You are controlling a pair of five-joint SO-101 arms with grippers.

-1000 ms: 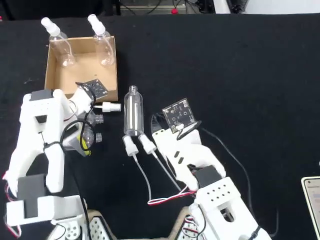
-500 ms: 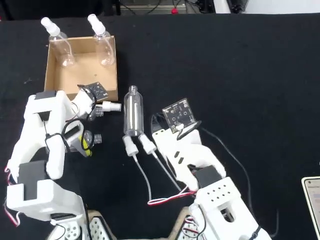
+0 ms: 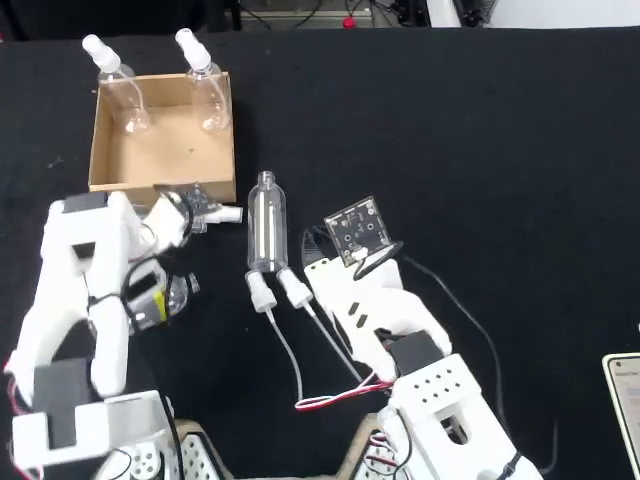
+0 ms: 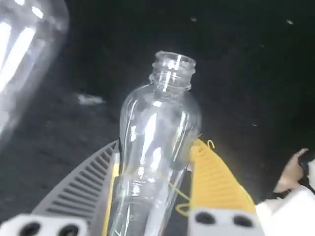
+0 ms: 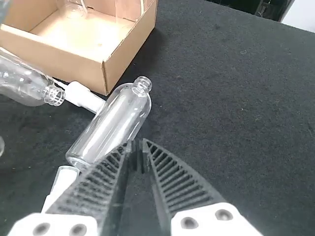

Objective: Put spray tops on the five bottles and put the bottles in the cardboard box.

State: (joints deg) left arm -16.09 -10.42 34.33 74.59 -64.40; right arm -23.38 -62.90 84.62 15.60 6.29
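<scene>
- Our left claw (image 4: 156,162) is pinching a held bottle (image 4: 160,132) by its clear body. The neck is open, has no spray top and points away from the claw.
- Our right claw (image 5: 137,148) has its fingers pressed together on nothing. The tips are just beside the base of a lying bottle (image 5: 110,125).
- That lying bottle rests on the black bench (image 3: 480,150) between the arms, uncapped, with its neck toward the far side.
- We see a pair of spray tops (image 3: 262,290) (image 3: 296,288) with long tubes at its base end.
- A third spray top (image 3: 226,213) lies just beside the near corner of the cardboard box (image 3: 232,150).
- Inside the box, two capped bottles (image 3: 127,105) (image 3: 208,100) lean at the far wall, spray heads past the rim.
- A fifth bottle (image 5: 24,83), uncapped, has its neck close to the third spray top.
</scene>
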